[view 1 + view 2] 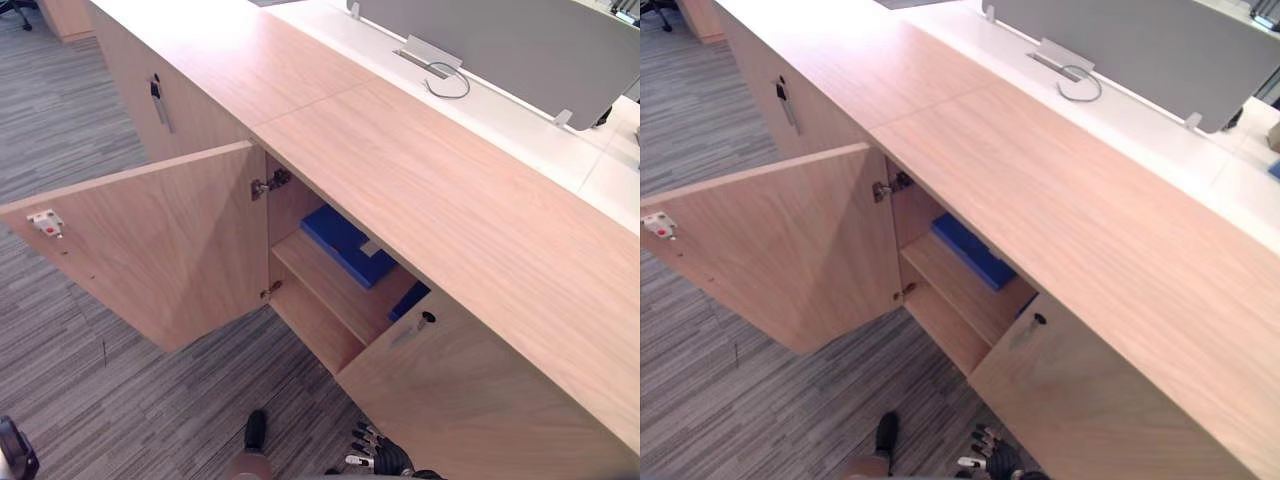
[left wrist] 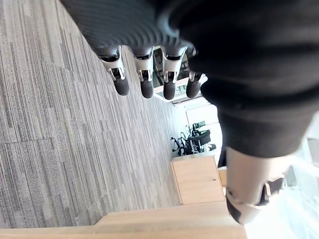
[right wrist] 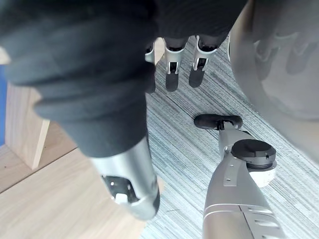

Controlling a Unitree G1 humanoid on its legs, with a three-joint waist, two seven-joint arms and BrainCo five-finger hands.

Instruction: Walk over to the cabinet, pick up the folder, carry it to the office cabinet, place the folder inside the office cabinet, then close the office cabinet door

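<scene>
Left eye view looks down on the office cabinet (image 1: 450,200) with its left door (image 1: 160,240) swung wide open over the carpet floor (image 1: 80,400). A blue folder (image 1: 345,245) lies flat on the upper shelf (image 1: 330,285) inside, touched by neither robot hand. Another blue item (image 1: 408,300) peeks out lower and to the right, half hidden behind the closed right door (image 1: 470,400); what it is cannot be told.

The right robot hand (image 1: 375,455) hangs low at the near edge, close to the closed door. Its fingers (image 3: 172,69) are relaxed and hold nothing. The left robot hand (image 2: 170,79) hangs over the floor with loose, empty fingers.

Judging from this, the fetching, carrying and placing appear finished. What remains is to close the door: a robot hand has to reach its outer face on the left and push it shut.
</scene>
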